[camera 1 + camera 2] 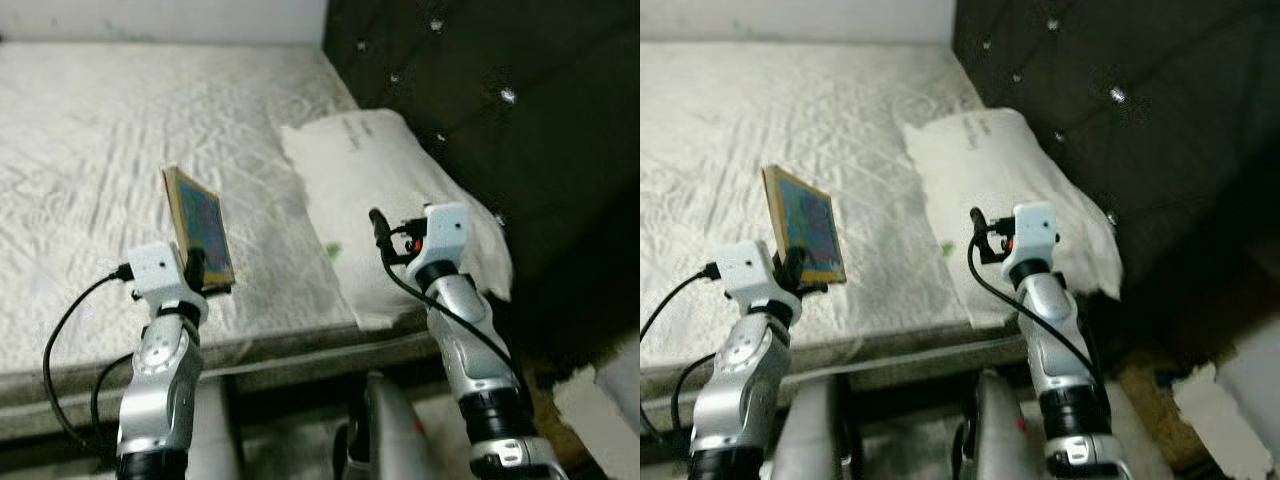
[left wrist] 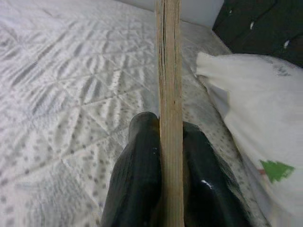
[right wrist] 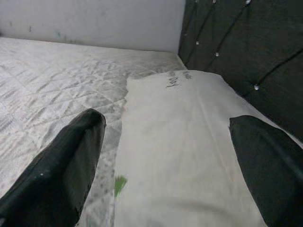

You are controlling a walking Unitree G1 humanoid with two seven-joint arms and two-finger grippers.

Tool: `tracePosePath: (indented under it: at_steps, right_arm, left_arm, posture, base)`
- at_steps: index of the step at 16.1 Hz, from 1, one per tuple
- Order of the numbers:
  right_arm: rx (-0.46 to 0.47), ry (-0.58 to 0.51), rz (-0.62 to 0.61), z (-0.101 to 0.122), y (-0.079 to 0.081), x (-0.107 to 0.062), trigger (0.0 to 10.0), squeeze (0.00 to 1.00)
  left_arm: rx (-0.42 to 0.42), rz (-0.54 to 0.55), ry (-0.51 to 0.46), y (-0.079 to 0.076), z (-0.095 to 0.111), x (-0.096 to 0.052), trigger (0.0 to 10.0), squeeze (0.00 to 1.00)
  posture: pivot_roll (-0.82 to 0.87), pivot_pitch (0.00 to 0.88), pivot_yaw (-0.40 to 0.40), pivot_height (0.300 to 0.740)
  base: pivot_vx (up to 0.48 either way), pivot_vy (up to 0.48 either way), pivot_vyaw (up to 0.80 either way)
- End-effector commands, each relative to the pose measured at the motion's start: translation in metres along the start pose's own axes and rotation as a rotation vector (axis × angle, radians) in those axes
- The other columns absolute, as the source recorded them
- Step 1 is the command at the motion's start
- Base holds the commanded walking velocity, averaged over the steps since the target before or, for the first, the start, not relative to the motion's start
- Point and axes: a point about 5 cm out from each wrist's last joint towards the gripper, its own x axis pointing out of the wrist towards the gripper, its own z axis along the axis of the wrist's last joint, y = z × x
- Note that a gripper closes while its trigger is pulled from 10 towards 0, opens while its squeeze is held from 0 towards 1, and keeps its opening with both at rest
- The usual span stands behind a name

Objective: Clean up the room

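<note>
Left gripper (image 2: 170,156) clamps a thin, flat wooden-edged board (image 1: 200,228) with a colourful face, held upright above the quilted white mattress (image 1: 90,150) near its front edge. Right gripper (image 3: 165,156), fingers spread wide, hovers over a smooth white pillow (image 1: 370,170) lying beside the dark tufted headboard (image 1: 500,90).

Dark handwriting runs near the headboard end of the white pillow (image 3: 189,142), too small to read; a small green tree-shaped mark sits near its mattress-side edge.
</note>
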Motion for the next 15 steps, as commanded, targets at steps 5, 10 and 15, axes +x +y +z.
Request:
tracePosePath:
  at_steps: [5,10,15]
  right_arm:
    - [-0.016,-0.007,0.020,0.005,0.003,0.006,10.0,0.00]
    - [-0.022,-0.010,0.017,0.006,0.001,0.004,10.0,0.00]
    - [-0.058,-0.020,0.004,0.014,-0.011,-0.010,10.0,0.00]
  left_arm:
    - [-0.027,0.044,-0.055,0.005,0.013,0.004,10.0,0.00]
    - [-0.102,-0.026,0.006,-0.001,0.013,0.021,10.0,0.00]
    - [-0.221,-0.230,0.078,-0.035,0.021,0.053,10.0,0.00]
  posture:
    - [-0.07,0.054,-0.083,0.592]
    - [-0.09,0.067,-0.085,0.592]
    - [-0.17,0.105,-0.087,0.592]
  base:
    - [0.000,0.000,0.00]
    - [0.000,0.000,0.00]
    - [0.000,0.000,0.00]
